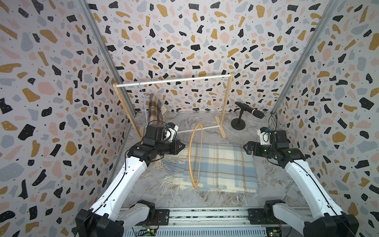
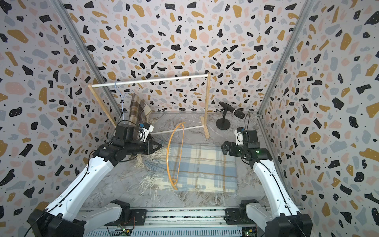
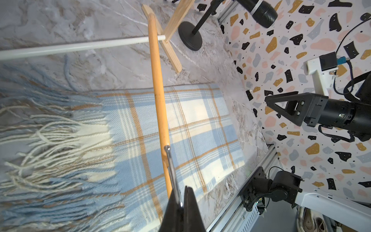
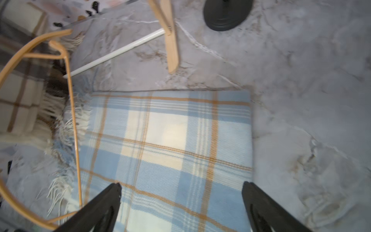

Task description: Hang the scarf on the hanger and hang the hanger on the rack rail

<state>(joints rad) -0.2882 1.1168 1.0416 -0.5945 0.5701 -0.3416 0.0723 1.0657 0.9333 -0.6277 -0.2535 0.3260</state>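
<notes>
The blue plaid scarf (image 1: pixel 223 166) lies flat on the marble table (image 1: pixel 274 184). The left pincer (image 3: pixel 183 192) is clamped on the hook (image 3: pixel 171 162) of the orange hanger (image 1: pixel 190 151), which stands above the scarf's fringed end. The right pincer (image 4: pixel 180 186), jaws wide apart, hovers over the opposite edge.

The blue-and-cream plaid scarf (image 1: pixel 221 166) lies folded flat on the table (image 1: pixel 276 184), fringe at one end; the orange wooden hanger (image 3: pixel 158 90) stands on edge over it.
</notes>
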